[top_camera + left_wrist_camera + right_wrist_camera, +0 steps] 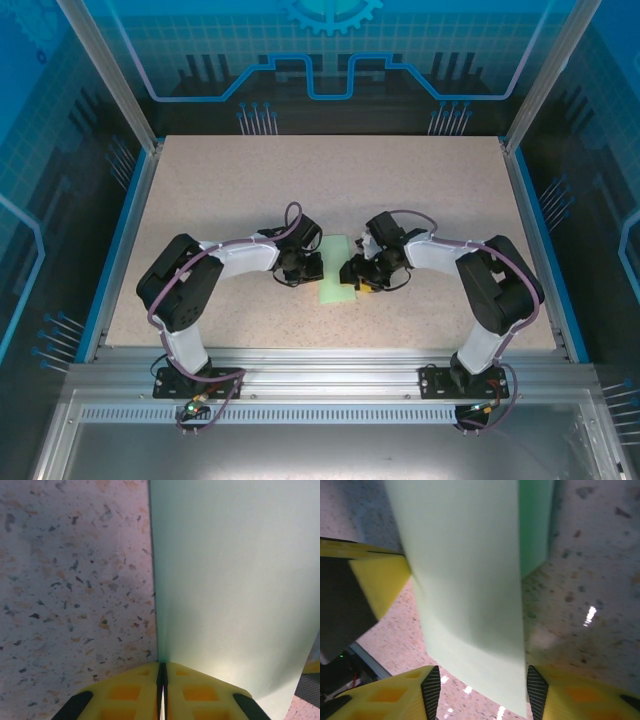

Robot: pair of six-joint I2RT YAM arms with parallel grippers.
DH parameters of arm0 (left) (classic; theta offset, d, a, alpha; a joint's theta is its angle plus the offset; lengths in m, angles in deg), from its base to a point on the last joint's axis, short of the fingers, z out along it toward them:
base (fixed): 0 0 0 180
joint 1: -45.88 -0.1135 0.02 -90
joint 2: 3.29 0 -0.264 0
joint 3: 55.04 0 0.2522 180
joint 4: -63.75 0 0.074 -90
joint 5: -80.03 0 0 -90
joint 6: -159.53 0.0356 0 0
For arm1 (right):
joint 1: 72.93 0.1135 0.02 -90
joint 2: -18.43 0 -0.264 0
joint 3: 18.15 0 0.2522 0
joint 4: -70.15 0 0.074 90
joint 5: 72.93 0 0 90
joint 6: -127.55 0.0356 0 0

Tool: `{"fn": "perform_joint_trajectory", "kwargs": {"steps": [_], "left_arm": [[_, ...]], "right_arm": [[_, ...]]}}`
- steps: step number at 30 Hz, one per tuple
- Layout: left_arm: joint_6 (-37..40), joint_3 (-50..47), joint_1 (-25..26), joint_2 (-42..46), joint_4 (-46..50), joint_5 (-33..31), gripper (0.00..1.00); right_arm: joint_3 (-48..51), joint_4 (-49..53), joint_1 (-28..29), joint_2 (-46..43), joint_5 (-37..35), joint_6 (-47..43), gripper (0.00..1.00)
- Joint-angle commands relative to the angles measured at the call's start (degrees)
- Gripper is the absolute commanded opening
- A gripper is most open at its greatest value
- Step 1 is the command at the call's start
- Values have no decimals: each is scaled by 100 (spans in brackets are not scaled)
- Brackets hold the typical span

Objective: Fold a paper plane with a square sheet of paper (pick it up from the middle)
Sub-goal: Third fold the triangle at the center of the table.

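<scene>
While left hand (pixel 161 669) pinches paper (pixel 235 580), right hand (pixel 484 681) — half-spread — straddles it.

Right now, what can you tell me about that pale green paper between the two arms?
The paper is thin, plain and pale mint green. It looks folded over into a narrow strip, with one layer showing behind another in the right wrist view. It rests on the speckled table. The left pincer is shut on its edge; the right pincer straddles it, jaws apart.
</scene>
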Motion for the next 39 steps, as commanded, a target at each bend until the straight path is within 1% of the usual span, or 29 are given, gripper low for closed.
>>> {"fn": "perform_joint_trajectory", "kwargs": {"steps": [1,6,10,13,14,18,21,23,26,29,31,32,34,37,39], "left_arm": [[173,-142,-26,-15,158,10,13],[201,-124,-22,-14,184,27,13],[234,-114,-26,-17,193,26,13],[278,-102,-24,-14,191,36,13],[290,-98,-24,-6,193,27,13],[348,-74,-16,43,169,51,14],[401,-67,-13,160,191,54,16],[447,-87,-9,304,200,62,19],[584,-190,58,687,158,15,30],[817,-312,299,1153,136,-193,42],[1013,-343,580,1423,213,-493,50],[1093,-337,717,1497,285,-651,51],[1198,-317,969,1590,450,-927,53],[1298,-368,1182,1662,451,-975,53],[1429,-381,1382,1696,410,-1064,53]], "right_arm": [[-91,-242,78,121,339,72,49],[-194,-185,34,134,306,38,49],[-315,-29,-83,154,292,-91,50],[-397,45,-183,193,341,-193,50],[-435,75,-202,213,362,-223,48],[-584,136,-229,356,533,-323,36],[-643,245,-251,419,443,-342,30],[-641,207,-291,450,485,-310,24],[-687,215,-299,485,543,-261,18],[-743,303,-300,493,538,-253,17],[-758,316,-300,495,580,-244,16],[-769,332,-300,486,587,-244,17],[-787,373,-300,459,596,-266,26],[-788,362,-308,453,646,-279,26],[-788,332,-308,449,691,-264,23]]}}
